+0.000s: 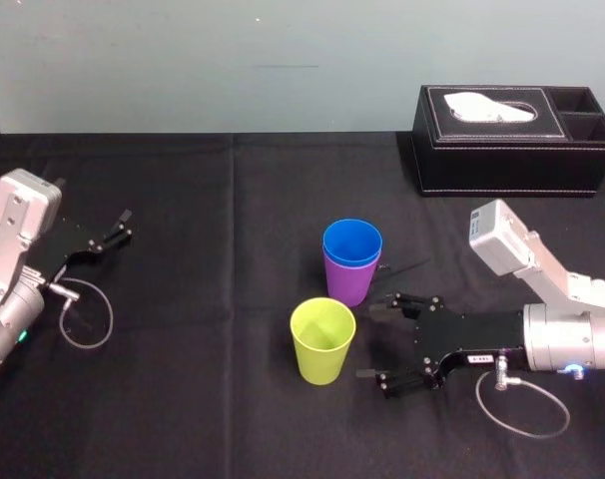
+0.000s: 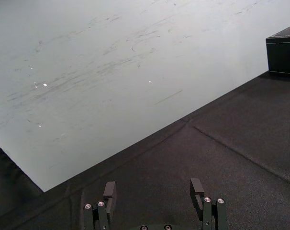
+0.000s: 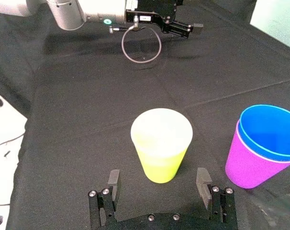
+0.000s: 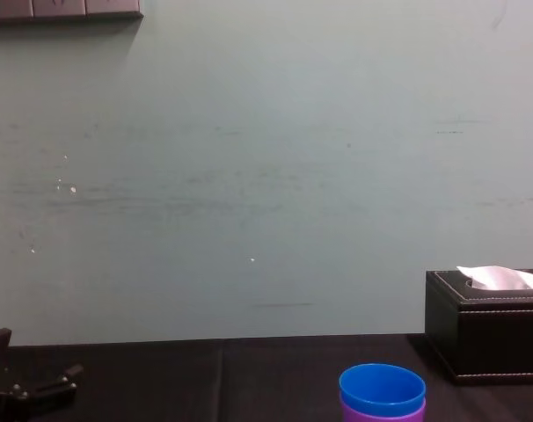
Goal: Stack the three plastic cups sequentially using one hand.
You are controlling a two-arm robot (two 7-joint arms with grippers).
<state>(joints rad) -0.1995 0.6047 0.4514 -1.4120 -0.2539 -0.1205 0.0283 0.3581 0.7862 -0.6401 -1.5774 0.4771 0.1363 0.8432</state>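
The blue cup (image 1: 351, 242) sits nested inside the purple cup (image 1: 349, 279) at the table's middle; both also show in the right wrist view, blue cup (image 3: 270, 132) in purple cup (image 3: 250, 165), and in the chest view (image 4: 382, 389). A yellow-green cup (image 1: 322, 340) stands upright just in front of them, apart from the pair. My right gripper (image 1: 390, 341) hovers low above the table immediately right of the yellow-green cup (image 3: 161, 143), open, its fingers (image 3: 113, 181) short of the cup and touching nothing. My left gripper (image 1: 117, 229) rests open at the far left.
A black tissue box (image 1: 512, 138) stands at the back right, by the wall. Black cloth (image 1: 213, 399) covers the table. Cable loops hang from both wrists: a left cable loop (image 1: 87, 317) and a right cable loop (image 1: 522, 404).
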